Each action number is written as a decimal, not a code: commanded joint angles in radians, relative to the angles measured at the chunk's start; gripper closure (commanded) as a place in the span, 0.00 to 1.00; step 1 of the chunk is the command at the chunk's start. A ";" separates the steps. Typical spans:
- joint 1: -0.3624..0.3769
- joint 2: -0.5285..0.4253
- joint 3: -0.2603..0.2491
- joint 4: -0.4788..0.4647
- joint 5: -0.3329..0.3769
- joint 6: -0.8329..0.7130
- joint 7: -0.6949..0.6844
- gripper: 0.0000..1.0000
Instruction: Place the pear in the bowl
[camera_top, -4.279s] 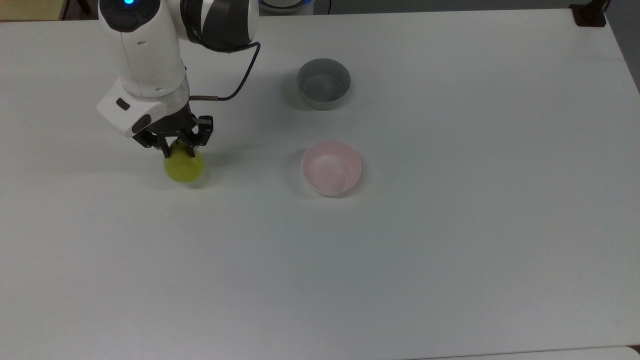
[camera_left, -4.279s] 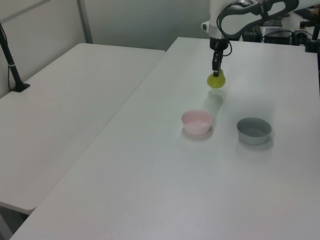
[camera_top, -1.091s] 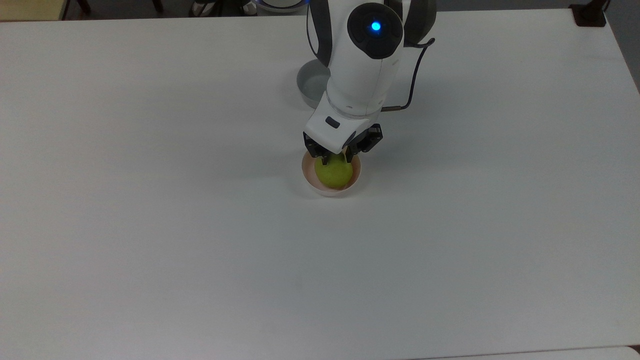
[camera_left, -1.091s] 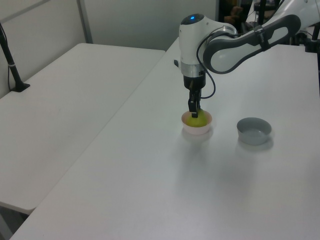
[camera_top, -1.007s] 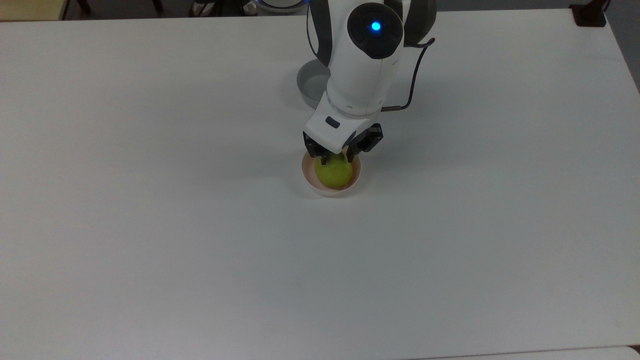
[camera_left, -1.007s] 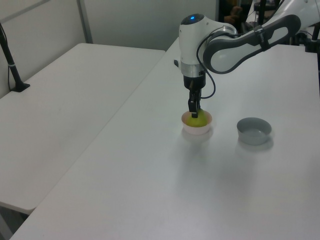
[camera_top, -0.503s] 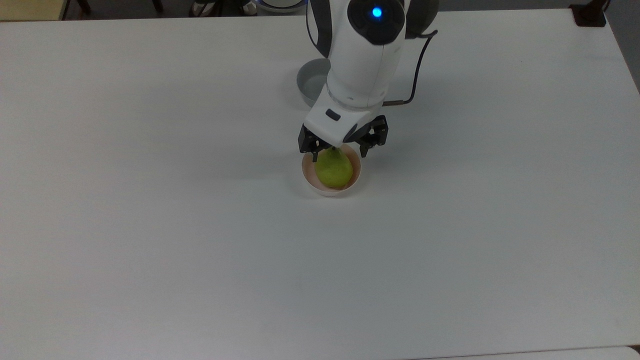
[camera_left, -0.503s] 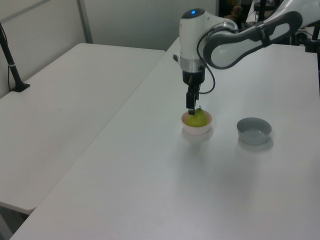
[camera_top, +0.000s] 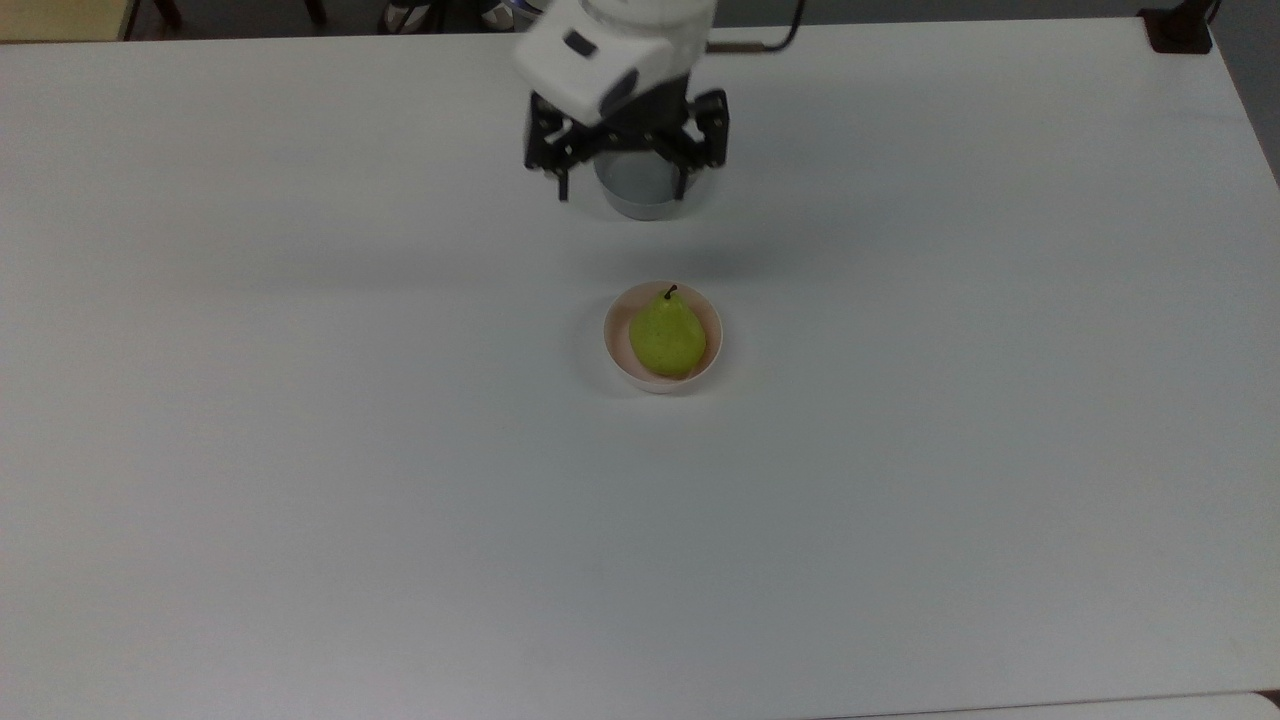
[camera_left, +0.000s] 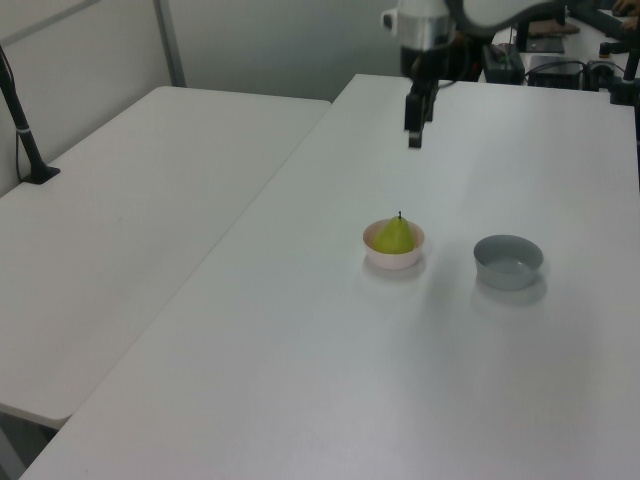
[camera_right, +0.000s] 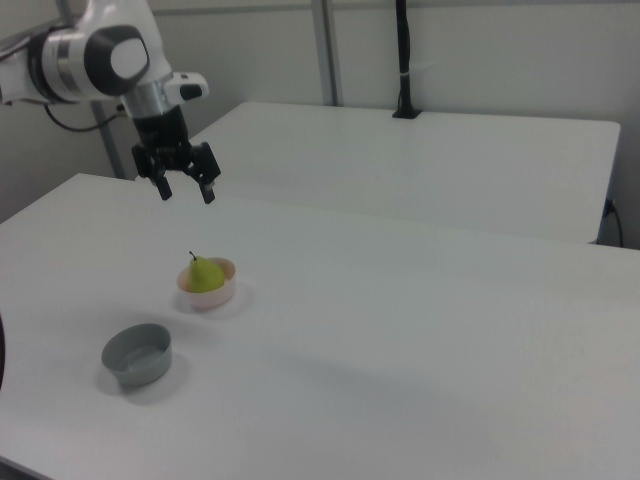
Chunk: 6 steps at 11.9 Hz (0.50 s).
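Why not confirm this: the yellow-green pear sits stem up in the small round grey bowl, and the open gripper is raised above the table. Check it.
Wrong bowl. The yellow-green pear sits stem up in the pale pink bowl; the grey bowl holds nothing, as the left view shows. The open gripper is raised above the table.

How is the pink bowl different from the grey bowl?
The pink bowl is pale pink inside with a whitish outside; the grey bowl is grey all over. The pink bowl holds the pear, standing stem up; the grey bowl has nothing in it. In the top view the open gripper hangs above the grey bowl, with nothing over the pink bowl. Both are small, round, upright and close in size, on the same white table.
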 joint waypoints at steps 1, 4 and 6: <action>-0.055 -0.112 -0.001 -0.036 0.004 -0.074 0.010 0.00; -0.118 -0.181 0.011 -0.068 0.014 -0.083 0.000 0.00; -0.127 -0.187 0.009 -0.067 0.042 -0.094 -0.001 0.00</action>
